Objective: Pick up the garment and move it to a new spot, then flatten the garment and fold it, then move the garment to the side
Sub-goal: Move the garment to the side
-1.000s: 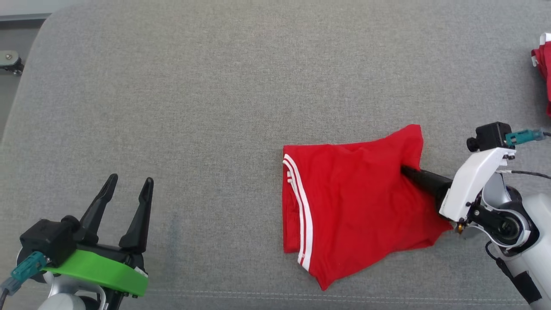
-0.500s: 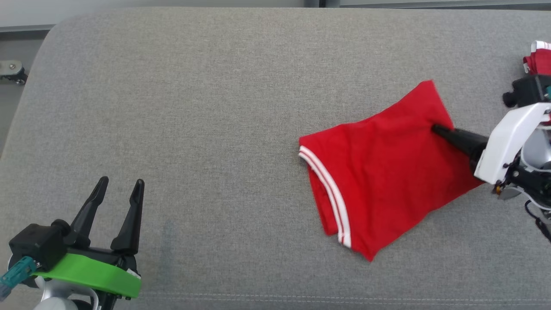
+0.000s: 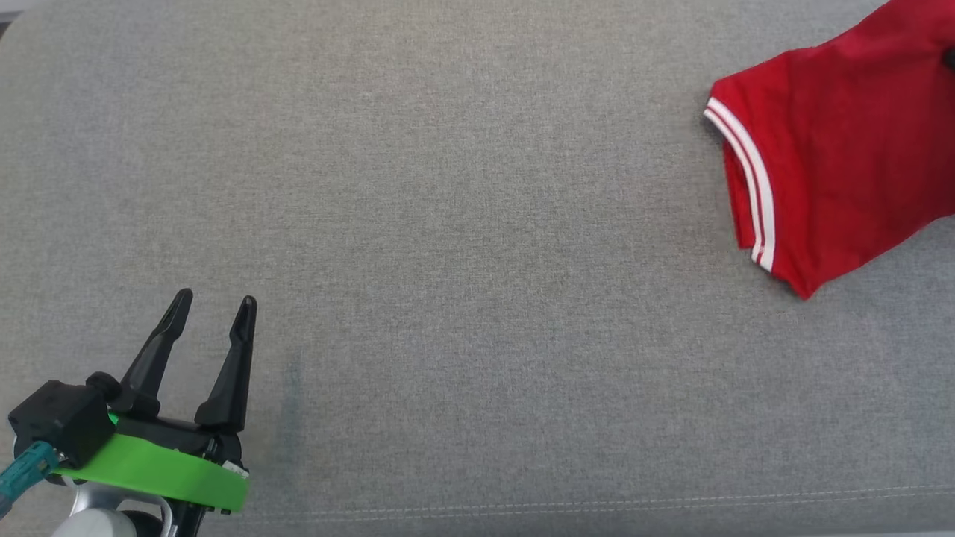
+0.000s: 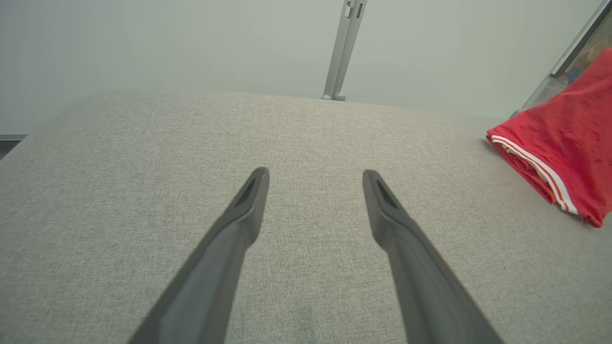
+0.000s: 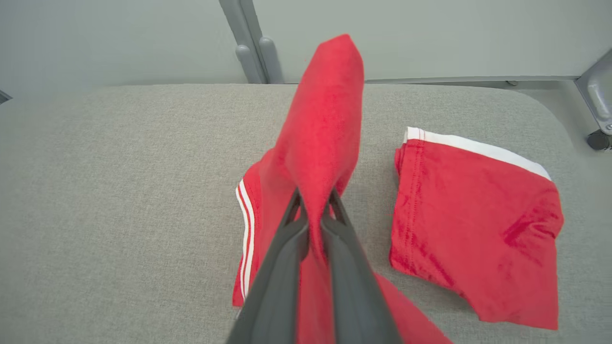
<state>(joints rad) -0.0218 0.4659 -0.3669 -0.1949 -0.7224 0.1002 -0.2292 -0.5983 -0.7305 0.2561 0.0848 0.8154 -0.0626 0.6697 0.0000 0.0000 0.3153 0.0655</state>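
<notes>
The garment [image 3: 835,149] is red with white stripes along one edge and lies folded at the far right of the grey cushion [image 3: 448,224]. It also shows at the right of the left wrist view, garment [image 4: 569,148]. My right gripper [image 5: 313,210] is shut on a fold of the garment [image 5: 320,134], which it holds raised while the rest trails on the cushion. My left gripper [image 3: 213,302] stands open at the lower left, far from the cloth. Nothing is between its fingers [image 4: 248,200].
A second folded red piece with a white band [image 5: 473,224] lies just right of the held garment. A grey metal post [image 4: 342,48] stands behind the cushion, and a frame leg with a caster [image 5: 597,138] is at the far right edge.
The right gripper has dragged the garment right and farther away across the cushion. The head view has shifted too, so the right arm is now past its edge. The left gripper stays open.
</notes>
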